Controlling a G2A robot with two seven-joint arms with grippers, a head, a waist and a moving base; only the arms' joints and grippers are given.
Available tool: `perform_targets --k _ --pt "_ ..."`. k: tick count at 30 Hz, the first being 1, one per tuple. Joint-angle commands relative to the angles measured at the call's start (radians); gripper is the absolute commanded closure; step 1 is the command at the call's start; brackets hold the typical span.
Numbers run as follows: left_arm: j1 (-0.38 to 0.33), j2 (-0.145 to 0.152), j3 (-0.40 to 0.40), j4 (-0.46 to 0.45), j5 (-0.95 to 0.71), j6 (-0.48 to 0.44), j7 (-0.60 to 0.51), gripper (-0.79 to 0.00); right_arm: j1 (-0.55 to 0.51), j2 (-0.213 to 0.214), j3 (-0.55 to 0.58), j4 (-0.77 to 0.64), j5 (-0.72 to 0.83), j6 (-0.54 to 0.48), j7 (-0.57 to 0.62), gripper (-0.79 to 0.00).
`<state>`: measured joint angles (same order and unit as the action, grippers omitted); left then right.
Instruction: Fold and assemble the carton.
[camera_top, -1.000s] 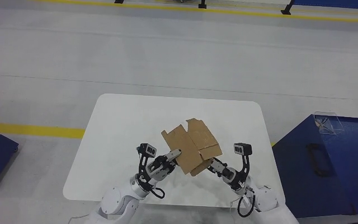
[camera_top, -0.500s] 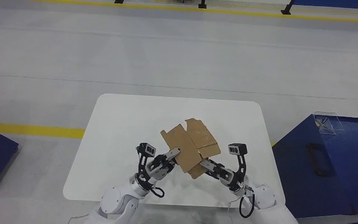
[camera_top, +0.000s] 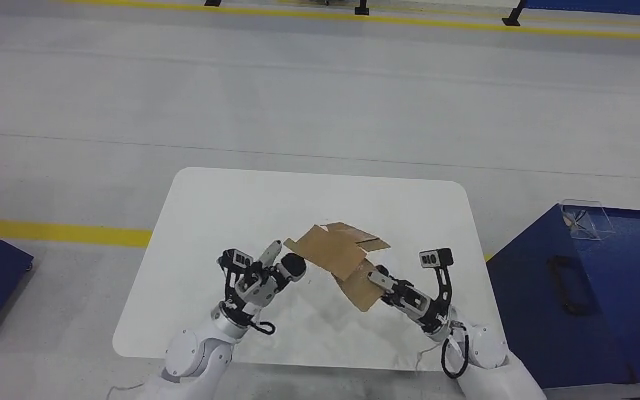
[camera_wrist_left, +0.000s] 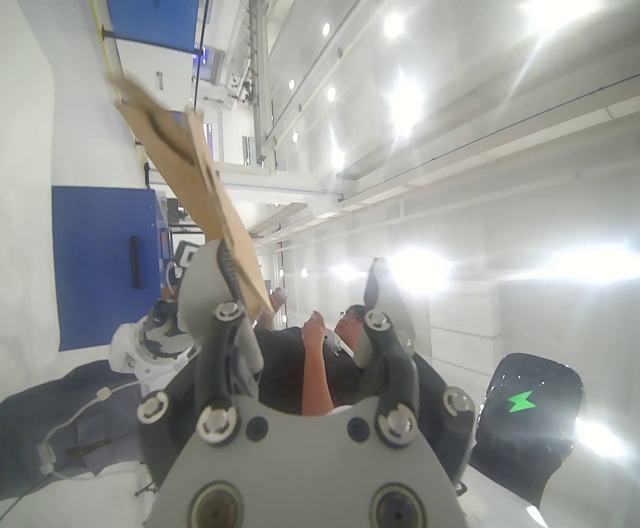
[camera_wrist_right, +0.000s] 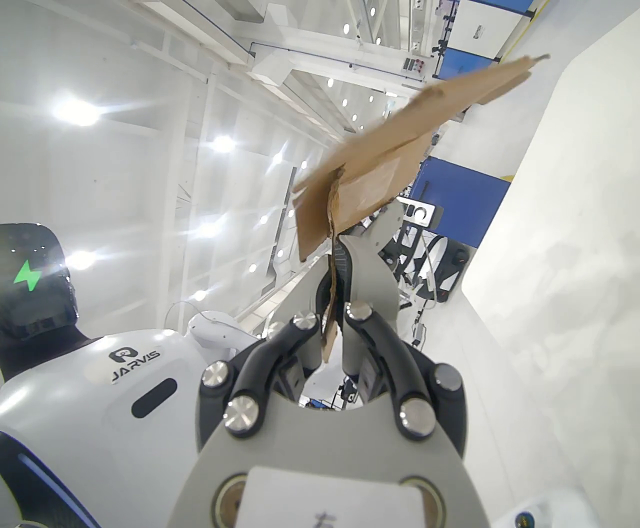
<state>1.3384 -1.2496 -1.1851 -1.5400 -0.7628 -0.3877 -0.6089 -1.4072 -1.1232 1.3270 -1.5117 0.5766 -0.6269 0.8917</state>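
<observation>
The flattened, creased brown carton (camera_top: 335, 252) tilts above the bench (camera_top: 215, 225) toward its near edge, one flap pinched by the right hand (camera_wrist_right: 336, 267); the left hand (camera_wrist_left: 295, 265) is spread.

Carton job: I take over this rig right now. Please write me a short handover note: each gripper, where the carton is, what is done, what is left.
The left gripper is open; one finger touches the carton at its edge but does not clamp it.
The right gripper is shut on the carton's edge nearest the robot and carries it.
The carton is a creased, mostly flat sheet, tilted, over the near middle of the table, apparently lifted off it.
Done: the carton is picked up.
Left: no box shape yet. The walls probably need opening and the flaps folding.
</observation>
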Motion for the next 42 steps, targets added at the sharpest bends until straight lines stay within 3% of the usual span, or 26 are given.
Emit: perform_targets --k 1,6,7,9,14,17,20,26,31,37,42 --pt "-0.008 0.0 -0.021 0.032 -0.004 -0.012 0.01 -0.785 -0.026 0.007 0.035 -0.022 -0.02 0.018 -0.001 0.0" --pt "-0.025 0.0 -0.061 0.083 -0.033 -0.061 -0.011 -0.785 -0.071 0.021 0.088 -0.078 -0.057 0.13 -0.004 0.0" --pt "-0.027 0.0 -0.069 0.082 -0.025 -0.118 -0.046 -0.785 -0.079 0.018 0.099 -0.077 0.013 0.176 -0.066 0.0" --pt "-0.021 0.002 -0.09 0.1 0.026 -0.283 -0.107 -0.785 -0.079 0.018 0.099 -0.077 0.013 0.176 -0.066 0.0" --pt "-0.021 0.002 -0.09 0.1 0.026 -0.283 -0.107 -0.785 -0.08 0.018 0.096 -0.077 0.012 0.181 -0.067 0.0" --pt "-0.021 0.003 -0.11 0.08 0.063 -0.335 -0.095 -0.785 -0.068 0.022 0.077 -0.102 -0.12 0.216 -0.045 0.0" --pt "-0.007 0.007 -0.147 0.048 0.256 -0.42 -0.038 -0.785 -0.074 0.028 0.074 -0.147 -0.316 0.183 -0.048 0.0" --pt "0.0 0.004 -0.148 -0.037 0.528 -0.411 0.065 -0.785 -0.114 0.039 0.061 -0.235 -0.63 0.075 -0.037 0.0" --pt "-0.014 0.008 -0.135 -0.084 0.764 -0.366 0.034 -0.785 -0.153 0.046 0.052 -0.317 -0.835 0.015 -0.061 0.0" --pt "-0.032 0.018 -0.107 -0.119 0.819 -0.275 -0.082 -0.785 -0.199 0.059 0.057 -0.392 -0.899 -0.049 -0.029 0.0" --pt "-0.064 0.026 -0.067 -0.097 0.82 -0.217 -0.203 -0.785 -0.216 0.072 0.063 -0.424 -0.878 -0.082 0.022 0.0"
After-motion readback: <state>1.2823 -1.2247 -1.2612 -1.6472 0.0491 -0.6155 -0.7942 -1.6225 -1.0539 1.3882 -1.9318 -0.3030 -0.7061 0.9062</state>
